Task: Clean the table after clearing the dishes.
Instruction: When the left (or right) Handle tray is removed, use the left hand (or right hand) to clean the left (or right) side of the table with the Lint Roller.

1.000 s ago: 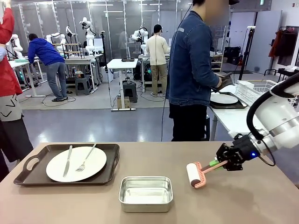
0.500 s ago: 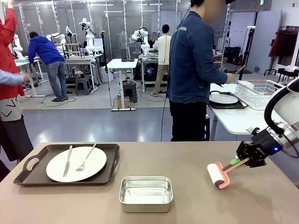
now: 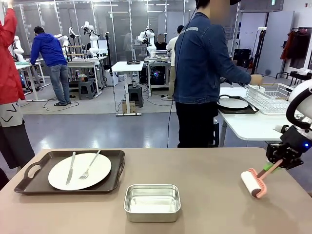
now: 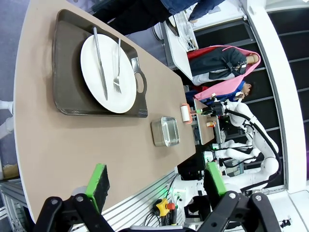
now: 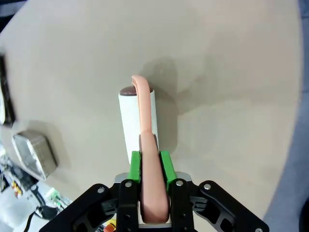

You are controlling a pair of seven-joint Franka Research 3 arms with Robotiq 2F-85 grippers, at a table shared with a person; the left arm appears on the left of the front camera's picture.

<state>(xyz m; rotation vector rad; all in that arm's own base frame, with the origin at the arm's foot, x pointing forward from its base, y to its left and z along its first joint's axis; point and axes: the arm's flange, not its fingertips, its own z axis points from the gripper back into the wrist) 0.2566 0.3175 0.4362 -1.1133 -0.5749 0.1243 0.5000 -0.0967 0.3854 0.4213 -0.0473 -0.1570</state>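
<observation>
Roller (image 3: pixel 253 184) shifted right along table (image 3: pixel 204 168), pinched in right gripper (image 3: pixel 271 166)

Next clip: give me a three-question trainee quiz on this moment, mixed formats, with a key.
1. True or false: the right gripper is shut on the handle of the lint roller.
2. What lies on the plate? A) knife and fork B) spoon C) nothing
3. Fill in: the left gripper has its fingers ____.
Key: 1 true; 2 A; 3 open.
</observation>
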